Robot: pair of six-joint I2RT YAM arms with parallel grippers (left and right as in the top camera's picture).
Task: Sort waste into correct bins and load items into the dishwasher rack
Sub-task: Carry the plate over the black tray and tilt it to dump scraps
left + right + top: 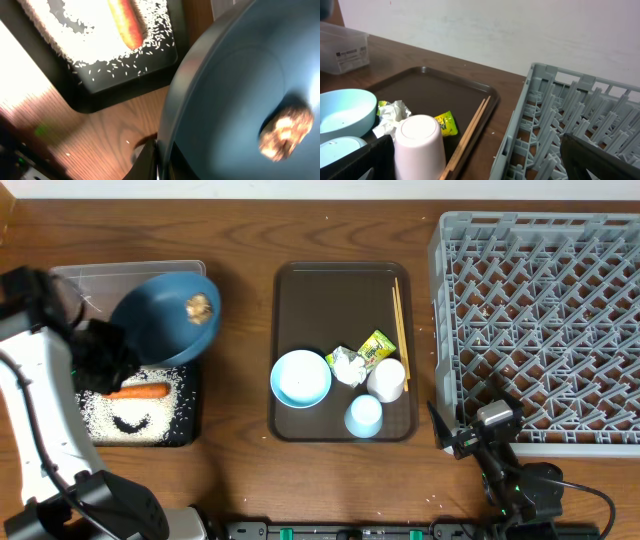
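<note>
Left pincer point(108, 348) clamps the rim of the one large, glossy dark blue round bowl point(160, 320), tilted at upper left over one clear rectangular plastic tub point(95, 278), a single knobbly brown food lump point(200, 307) resting in it; right pincer point(452, 435) sits at lower right, fingers spread wide.

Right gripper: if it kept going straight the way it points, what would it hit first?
Most likely the chopsticks lying along the right edge of the tray. The white cup sits just left of that line, the rack just right; depth is hard to judge.
</note>
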